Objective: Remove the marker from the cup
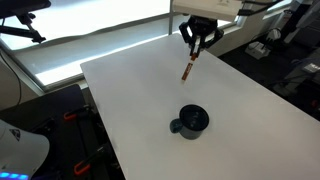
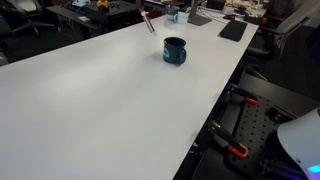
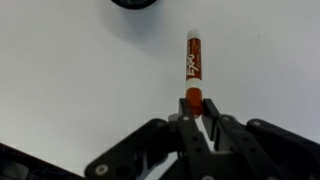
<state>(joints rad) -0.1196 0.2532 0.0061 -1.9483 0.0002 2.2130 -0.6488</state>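
The marker [image 3: 193,68] is a reddish-orange pen with a white tip and an "Expo" label. My gripper [image 3: 195,112] is shut on its upper end and holds it out over the white table. In an exterior view the marker [image 1: 188,69] hangs from the gripper [image 1: 196,47], above the far part of the table. In an exterior view it shows as a small stick [image 2: 148,22] at the far edge. The dark navy cup [image 1: 190,122] stands upright on the table, apart from the marker; it also shows in an exterior view [image 2: 175,50] and at the wrist view's top edge [image 3: 133,3].
The white table [image 1: 230,110] fills the middle. Dark desks with clutter [image 2: 215,15] lie beyond its far edge. Black and orange equipment [image 2: 245,135] stands beside the table edge. A bright window strip [image 1: 90,25] runs behind the table.
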